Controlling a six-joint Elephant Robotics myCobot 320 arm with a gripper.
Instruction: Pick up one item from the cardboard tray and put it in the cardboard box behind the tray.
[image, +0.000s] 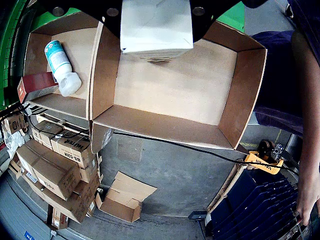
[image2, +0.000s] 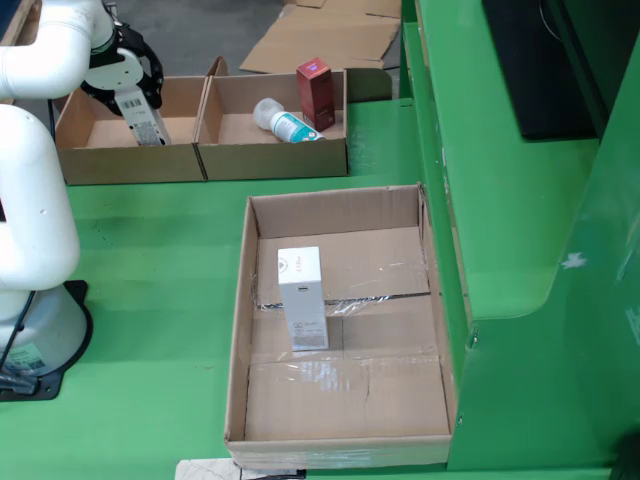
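White and boxy, the small carton (image2: 141, 115) sits pinched in our tool (image2: 133, 108) at the upper left of the fixed view, above the left-hand brown cardboard box (image2: 90, 160). From the tool's own camera we see that same carton (image: 156, 26) at the top centre, over the box's bare floor (image: 175, 85). In the neighbouring cardboard box (image2: 270, 160), a white bottle with a teal label (image2: 283, 122) lies beside a dark red carton (image2: 315, 92). Lower in the fixed view, the large flat cardboard tray (image2: 340, 420) on the green desk (image2: 150, 260) holds a tall white box (image2: 302, 297).
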